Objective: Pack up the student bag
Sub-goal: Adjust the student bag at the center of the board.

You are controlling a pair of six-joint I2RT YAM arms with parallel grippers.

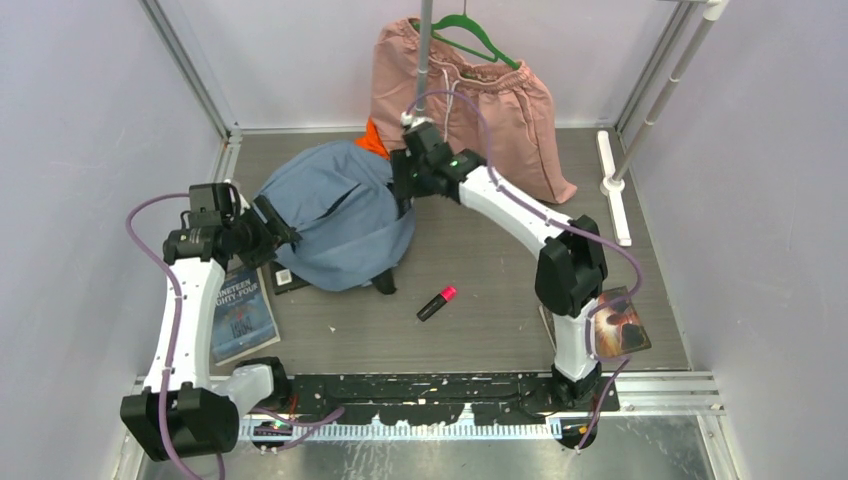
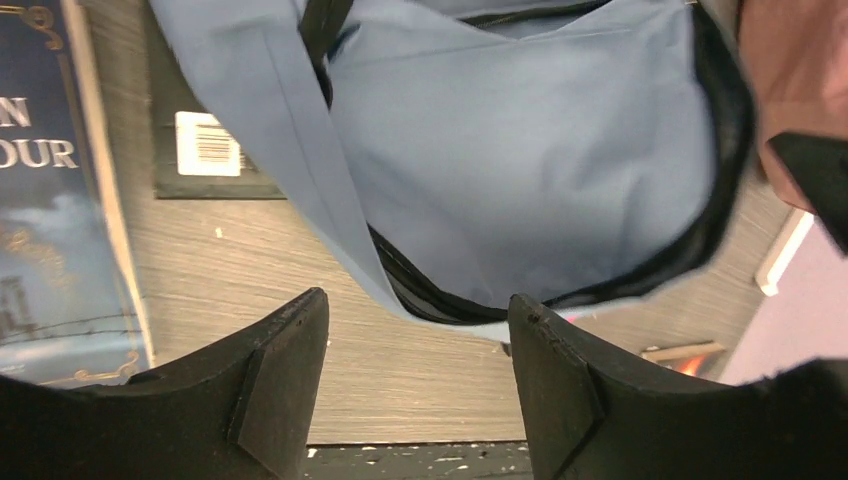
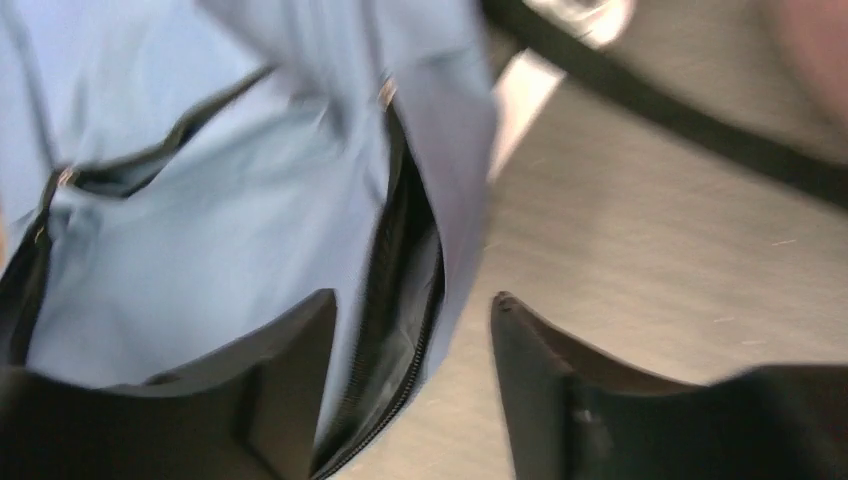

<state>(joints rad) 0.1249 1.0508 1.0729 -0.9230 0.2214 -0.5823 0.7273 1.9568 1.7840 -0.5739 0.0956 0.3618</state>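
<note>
Grey-blue student bag [image 1: 335, 225] unzipped; left fingers [image 2: 285, 370] and right fingers [image 3: 540, 390] spread apart astride its rim.

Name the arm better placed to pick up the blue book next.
Left. The left gripper is open beside the student bag, and the book lies close by that arm; the right gripper is across the bag.

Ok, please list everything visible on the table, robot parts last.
soft grey-blue fabric backpack: one, grey-blue, left of centre.
pink drawstring shorts: one, pink, hanging at back.
small orange cloth: one, orange, behind backpack.
dark blue paperback book: one, blue, near left.
flat black barcoded item: one, beside book.
pink-capped black marker: one, near centre.
flat dark glossy item: one, by right arm base.
left hand: black, open, at backpack.
right hand: black, open, at backpack.
</note>
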